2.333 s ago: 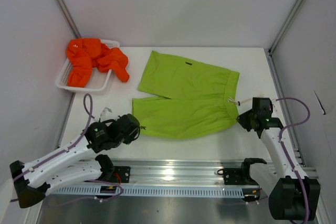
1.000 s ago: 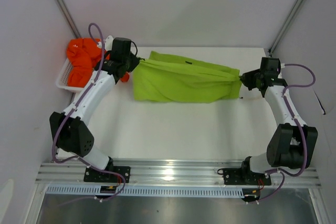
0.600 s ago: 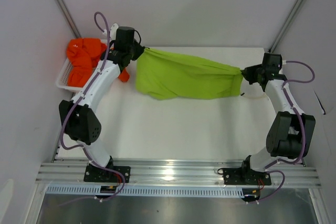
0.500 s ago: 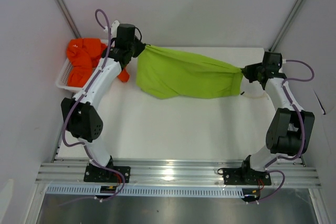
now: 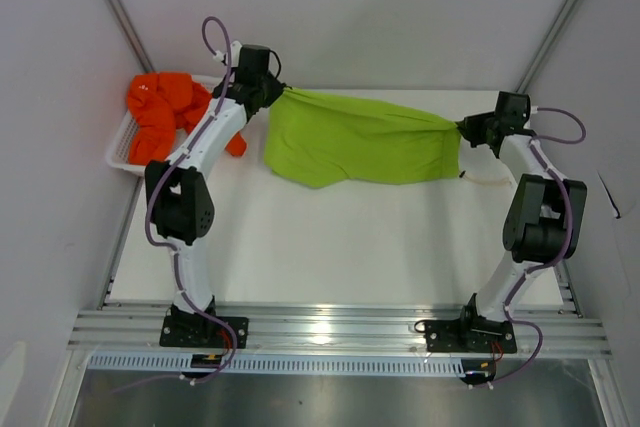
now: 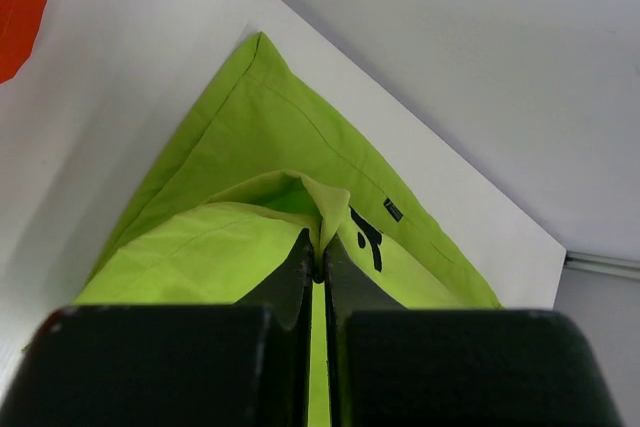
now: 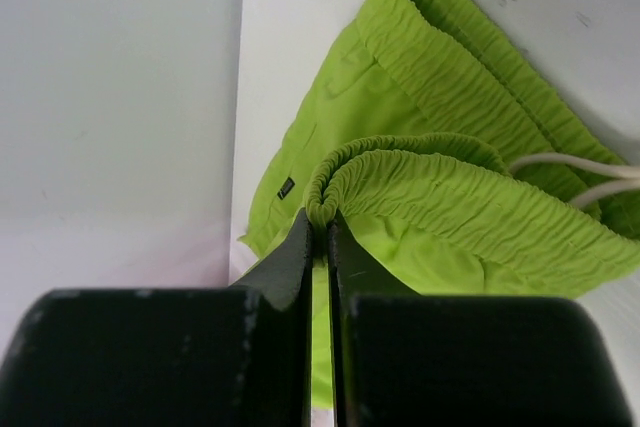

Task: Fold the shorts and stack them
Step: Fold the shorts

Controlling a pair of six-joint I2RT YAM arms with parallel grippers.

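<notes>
The lime green shorts hang stretched between both arms over the back of the table, folded lengthwise, their lower fold sagging onto the surface. My left gripper is shut on a leg hem corner at the left end. My right gripper is shut on the gathered elastic waistband at the right end, with the white drawstring trailing beside it. The orange shorts lie crumpled in the white basket at the far left.
The white mesh basket sits against the left wall. Grey enclosure walls stand close behind the shorts and on both sides. Bare white table lies between the shorts and the metal rail at the near edge.
Both arms have carried the green shorts from the table's middle toward the back wall and lifted them, drawing the cloth taut; over the last second both ends moved slightly farther back.
</notes>
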